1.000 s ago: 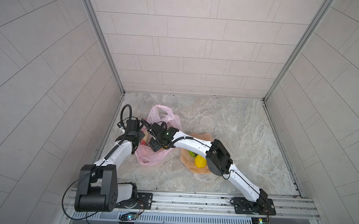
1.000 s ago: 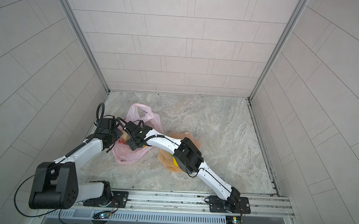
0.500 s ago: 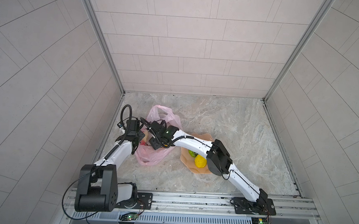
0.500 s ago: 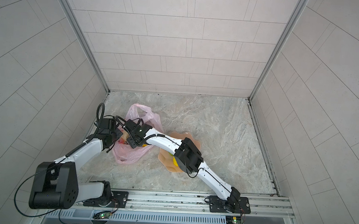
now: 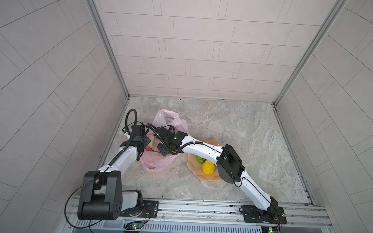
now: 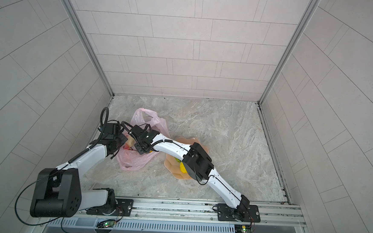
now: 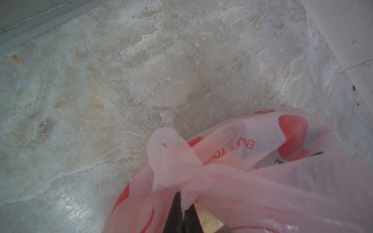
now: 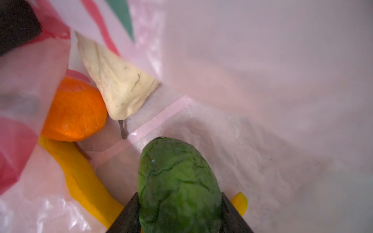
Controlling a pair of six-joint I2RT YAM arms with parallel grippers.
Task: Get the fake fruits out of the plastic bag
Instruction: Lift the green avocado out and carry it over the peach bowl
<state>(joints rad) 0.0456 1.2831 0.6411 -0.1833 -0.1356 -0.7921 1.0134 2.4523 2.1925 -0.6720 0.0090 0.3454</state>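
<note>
Saw marble counter (image 5: 235,129) under everything. Found pink bag (image 5: 158,163) crumpled left of centre, peach dish (image 5: 207,178) just beside it on right. Found left gripper (image 7: 182,207) pinched tight on bag's gathered edge; right gripper (image 8: 179,199) inside bag, clamped on green fruit (image 8: 177,181). Noted banana (image 8: 84,181), orange fruit (image 8: 74,109) and cream fruit (image 8: 119,88) inside bag nearby. Spotted yellow fruit (image 5: 208,167) and green ball (image 5: 200,159) lying in dish.
</note>
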